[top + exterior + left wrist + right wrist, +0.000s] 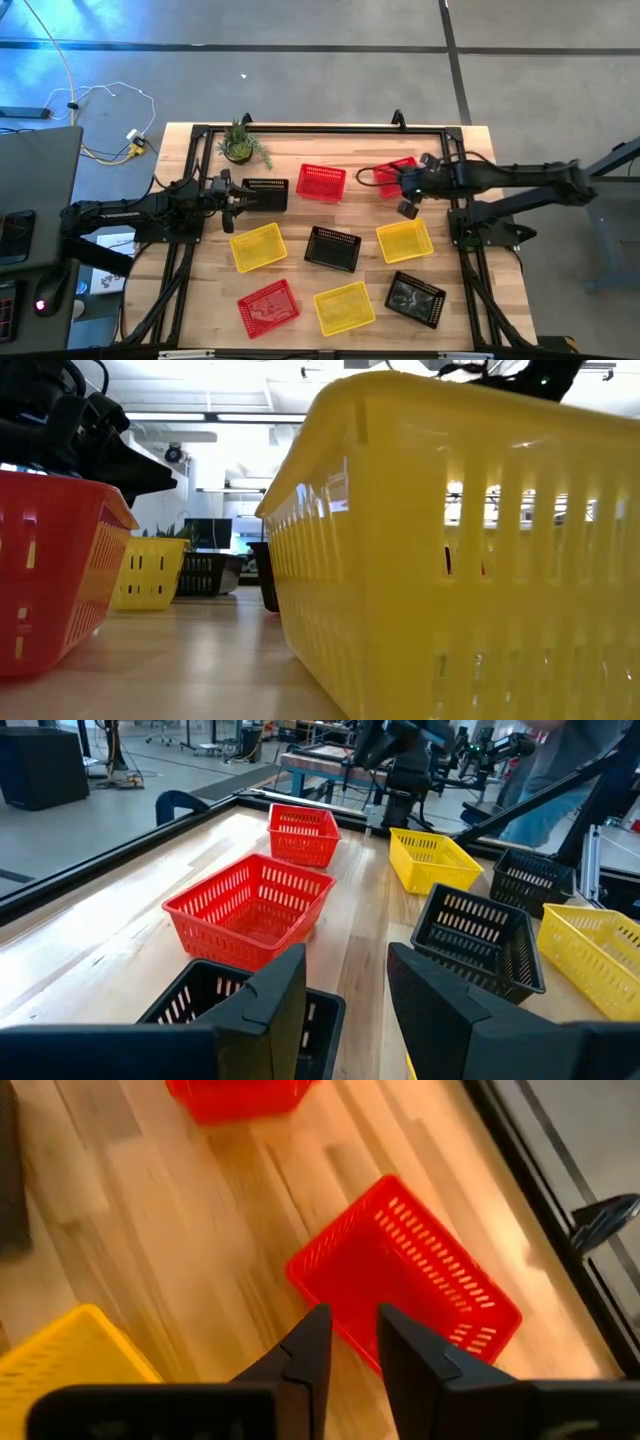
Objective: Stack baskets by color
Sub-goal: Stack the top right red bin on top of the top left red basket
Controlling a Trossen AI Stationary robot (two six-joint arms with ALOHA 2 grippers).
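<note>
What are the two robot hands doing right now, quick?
Left gripper: open, empty, over a black basket.
Right gripper: a little open, holding nothing, above a red basket.

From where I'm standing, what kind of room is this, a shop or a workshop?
Most likely a robotics lab or workshop. Two dark robot arms are mounted at a pale wooden table with a black metal frame, small red, yellow and black perforated plastic baskets lie scattered on it, and loose cables trail across the bare concrete floor.
</note>
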